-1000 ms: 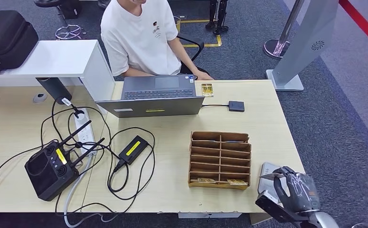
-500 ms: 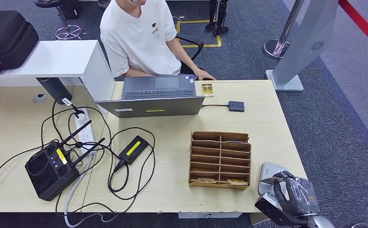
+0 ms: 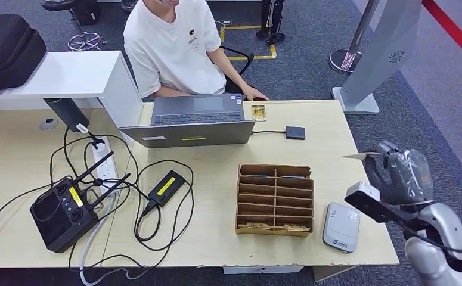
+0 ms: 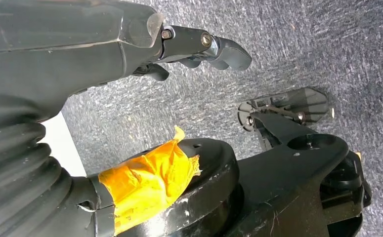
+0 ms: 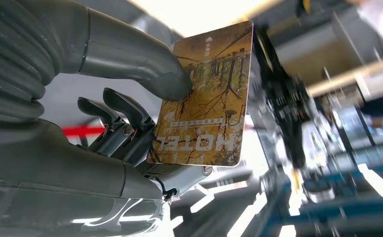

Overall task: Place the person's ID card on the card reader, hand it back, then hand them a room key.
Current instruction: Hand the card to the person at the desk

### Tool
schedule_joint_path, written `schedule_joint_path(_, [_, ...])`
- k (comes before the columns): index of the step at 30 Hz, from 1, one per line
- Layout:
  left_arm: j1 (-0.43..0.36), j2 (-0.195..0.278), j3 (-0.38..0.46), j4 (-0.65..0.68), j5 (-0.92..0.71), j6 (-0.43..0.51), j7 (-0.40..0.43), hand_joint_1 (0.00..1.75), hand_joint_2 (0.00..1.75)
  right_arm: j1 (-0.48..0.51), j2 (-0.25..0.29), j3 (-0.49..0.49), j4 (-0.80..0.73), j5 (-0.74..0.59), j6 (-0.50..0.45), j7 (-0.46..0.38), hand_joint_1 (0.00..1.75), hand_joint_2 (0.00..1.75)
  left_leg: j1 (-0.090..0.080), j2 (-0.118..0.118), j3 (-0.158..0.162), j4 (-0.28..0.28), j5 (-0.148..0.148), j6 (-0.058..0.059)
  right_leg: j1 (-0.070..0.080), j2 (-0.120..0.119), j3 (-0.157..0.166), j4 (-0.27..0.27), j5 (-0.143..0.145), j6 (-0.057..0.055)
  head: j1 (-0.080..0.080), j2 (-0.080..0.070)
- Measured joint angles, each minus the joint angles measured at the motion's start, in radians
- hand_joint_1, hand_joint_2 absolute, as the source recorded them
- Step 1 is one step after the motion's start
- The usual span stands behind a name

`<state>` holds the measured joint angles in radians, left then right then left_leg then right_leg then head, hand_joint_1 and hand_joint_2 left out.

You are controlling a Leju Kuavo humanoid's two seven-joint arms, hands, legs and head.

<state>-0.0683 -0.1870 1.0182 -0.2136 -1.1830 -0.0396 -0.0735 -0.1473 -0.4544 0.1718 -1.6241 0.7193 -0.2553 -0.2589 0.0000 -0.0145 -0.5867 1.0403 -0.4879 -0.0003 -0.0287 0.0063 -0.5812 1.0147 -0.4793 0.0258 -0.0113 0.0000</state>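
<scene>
My right hand (image 3: 401, 173) is raised beside the table's right edge and pinches a yellow-brown card marked HOTEL (image 5: 206, 98) between thumb and fingers. In the head view that card (image 3: 359, 156) shows edge-on, pointing toward the table. The grey-white card reader (image 3: 341, 226) lies at the table's front right corner, with nothing on it. Another yellowish card (image 3: 259, 112) lies at the far edge by the person's hand (image 3: 255, 94). The person (image 3: 169, 42) in a white shirt sits behind the laptop. My left hand (image 4: 204, 47) hangs over the carpet, holding nothing.
A cardboard slotted organizer (image 3: 275, 199) stands left of the reader, with cards in its front row. A laptop (image 3: 192, 122), a small black box (image 3: 295, 132), a black remote controller and tangled cables occupy the table (image 3: 335, 155). A grey stand (image 3: 383, 53) rises at the far right.
My right hand has risen from the table's front right corner and moved farther back along the right edge, still pinching the card. The card reader beneath it is now uncovered.
</scene>
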Motion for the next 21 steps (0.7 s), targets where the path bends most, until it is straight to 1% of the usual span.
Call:
schedule_joint_path(4, [-0.003, -0.001, 0.000, 0.000, -0.014, 0.007, 0.009, 0.00, 1.75, -0.222, -0.004, 0.027, 0.014, -0.012, 0.053, 0.040, 1.75, 1.75, 0.000, 0.001, 0.000, 0.000, 0.001, 0.000, 0.000, 0.002, 0.000, 0.000, 0.001, 0.000, 0.000, 0.000])
schedule_joint_path(6, [-0.006, -0.001, 0.000, 0.000, -0.025, 0.011, 0.018, 0.00, 1.75, -0.334, 0.007, 0.065, 0.048, 0.013, 0.060, 0.068, 1.75, 1.75, 0.000, 0.001, 0.000, 0.000, 0.002, 0.000, 0.000, 0.002, 0.000, 0.001, 0.001, 0.000, 0.000, 0.000])
schedule_joint_path(8, [-0.007, -0.002, 0.000, 0.000, -0.037, 0.015, 0.021, 0.00, 1.75, -0.437, 0.028, 0.109, 0.097, 0.051, 0.058, 0.100, 1.75, 1.75, 0.001, 0.001, 0.000, 0.000, 0.003, -0.001, 0.001, 0.002, 0.000, 0.001, 0.001, 0.000, 0.000, 0.000])
schedule_joint_path(10, [-0.009, -0.002, 0.000, 0.000, -0.049, 0.017, 0.022, 0.00, 1.75, -0.532, 0.064, 0.159, 0.163, 0.091, 0.057, 0.131, 1.75, 1.75, 0.001, 0.001, 0.000, 0.000, 0.003, -0.002, 0.001, 0.002, 0.000, 0.002, 0.001, -0.001, 0.000, 0.000])
schedule_joint_path(14, [-0.012, -0.003, -0.002, 0.000, -0.066, 0.016, 0.020, 0.00, 1.75, -0.692, 0.165, 0.259, 0.334, 0.160, 0.041, 0.177, 1.75, 1.75, 0.001, 0.001, 0.000, 0.000, 0.003, -0.002, 0.002, 0.003, -0.001, 0.002, 0.002, -0.001, 0.000, 0.000])
schedule_joint_path(17, [-0.013, -0.004, -0.008, 0.000, -0.080, 0.012, 0.016, 0.00, 1.75, -0.774, 0.240, 0.322, 0.464, 0.210, 0.004, 0.204, 1.75, 1.75, 0.002, 0.001, 0.000, 0.000, 0.004, -0.003, 0.003, 0.002, -0.001, 0.002, 0.002, -0.001, 0.000, 0.000])
schedule_joint_path(21, [-0.020, -0.007, -0.020, 0.000, -0.103, 0.010, 0.013, 0.00, 1.75, -0.838, 0.339, 0.374, 0.627, 0.252, -0.054, 0.232, 1.75, 1.75, 0.002, 0.000, 0.000, 0.000, 0.004, -0.003, 0.003, 0.002, -0.001, 0.002, 0.002, -0.001, 0.000, 0.000])
